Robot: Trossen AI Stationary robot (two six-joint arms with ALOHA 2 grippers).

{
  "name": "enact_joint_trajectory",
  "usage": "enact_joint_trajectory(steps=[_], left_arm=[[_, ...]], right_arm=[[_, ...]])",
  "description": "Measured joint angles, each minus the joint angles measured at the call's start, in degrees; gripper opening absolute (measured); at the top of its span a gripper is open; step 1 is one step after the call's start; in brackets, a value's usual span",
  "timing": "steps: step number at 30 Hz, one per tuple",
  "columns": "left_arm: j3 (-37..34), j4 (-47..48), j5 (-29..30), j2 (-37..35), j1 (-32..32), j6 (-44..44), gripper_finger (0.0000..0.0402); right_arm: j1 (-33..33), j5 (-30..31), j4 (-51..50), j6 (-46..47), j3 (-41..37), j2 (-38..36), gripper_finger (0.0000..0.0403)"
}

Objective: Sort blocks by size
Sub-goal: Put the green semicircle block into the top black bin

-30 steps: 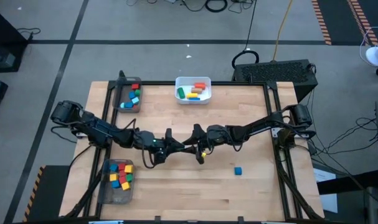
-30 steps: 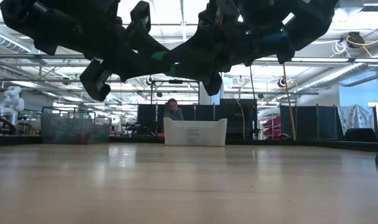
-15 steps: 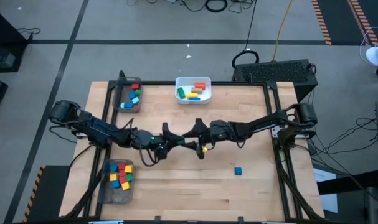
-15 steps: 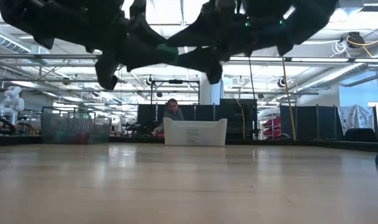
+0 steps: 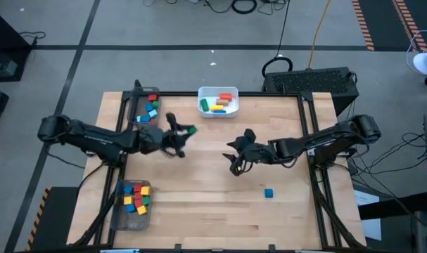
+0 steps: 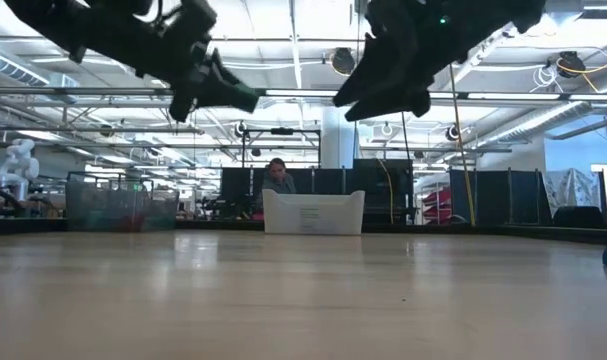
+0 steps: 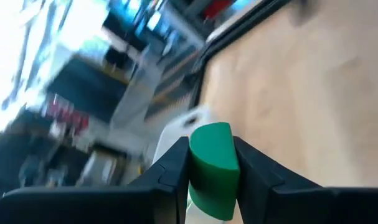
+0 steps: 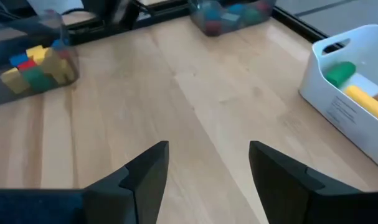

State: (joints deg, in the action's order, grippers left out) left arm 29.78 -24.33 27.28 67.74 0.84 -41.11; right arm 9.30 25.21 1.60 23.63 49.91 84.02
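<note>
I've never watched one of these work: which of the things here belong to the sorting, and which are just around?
Part of the job:
- green block, in the left claw
- blue block, alone on the table
- blocks in the white bin
- blocks in two trays

Just around:
- cables on the floor
- person beyond the table

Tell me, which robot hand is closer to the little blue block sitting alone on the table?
The right one. The right gripper hovers well above the table, nearer the lone blue block, while the left gripper, holding a green block, is across the table.
</note>
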Motion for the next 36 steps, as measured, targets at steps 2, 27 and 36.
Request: enact_joint_trajectory(steps=[2, 27, 36], left_arm=[[0.0, 3.7, 0.1, -1.7, -3.0, 2.8, 0.0095], [-6.9, 16.0, -0.4, -8.8, -38.2, 36.4, 0.0094], [-6.9, 21.2, -0.8, -8.7, -45.0, 44.8, 0.0102]], right_arm=[[0.8, 0.4, -1.1, 0.6, 0.0, -0.7, 0.021], [1.8, 0.8, -5.3, 4.2, 0.0, -0.4, 0.021], [1.8, 0.7, -6.7, 5.5, 0.0, -0.4, 0.021]])
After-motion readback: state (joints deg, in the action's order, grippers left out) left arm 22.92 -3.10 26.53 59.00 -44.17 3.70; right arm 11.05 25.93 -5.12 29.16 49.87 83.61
